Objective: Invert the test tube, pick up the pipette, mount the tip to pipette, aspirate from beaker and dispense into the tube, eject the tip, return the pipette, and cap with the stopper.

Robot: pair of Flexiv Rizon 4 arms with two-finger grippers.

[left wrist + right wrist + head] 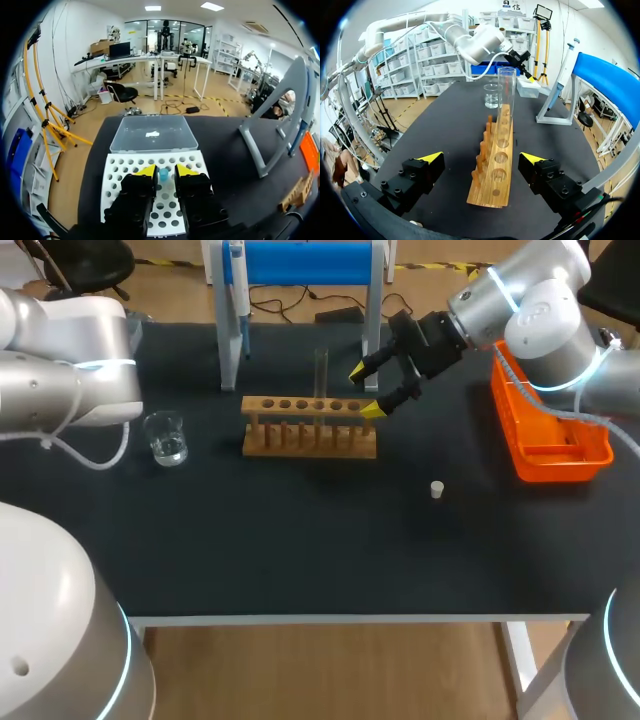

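Note:
A clear test tube (pixel 321 373) stands upright in the wooden rack (pixel 310 427), mouth up. My right gripper (pixel 365 390) hovers open at the rack's right end; in its wrist view the right gripper (pixel 482 158) straddles the rack (pixel 495 165), with the tube (pixel 506 105) ahead of it. My left gripper (pixel 165 171) is over the white tip box (pixel 130 175). Its fingers stand close together with a blue tip (pixel 163 174) between them, and a small gap shows on one side. The pipette (pixel 237 280) hangs on the blue stand (pixel 300 265). The beaker (pixel 166 438) sits left of the rack. A white stopper (pixel 437 489) lies on the mat.
An orange tray (pixel 548 435) sits at the table's right, beside my right arm. The tip box's clear lid (pixel 152 132) lies folded back beyond the left gripper. The stand's grey leg (pixel 265 140) rises to the right of the box.

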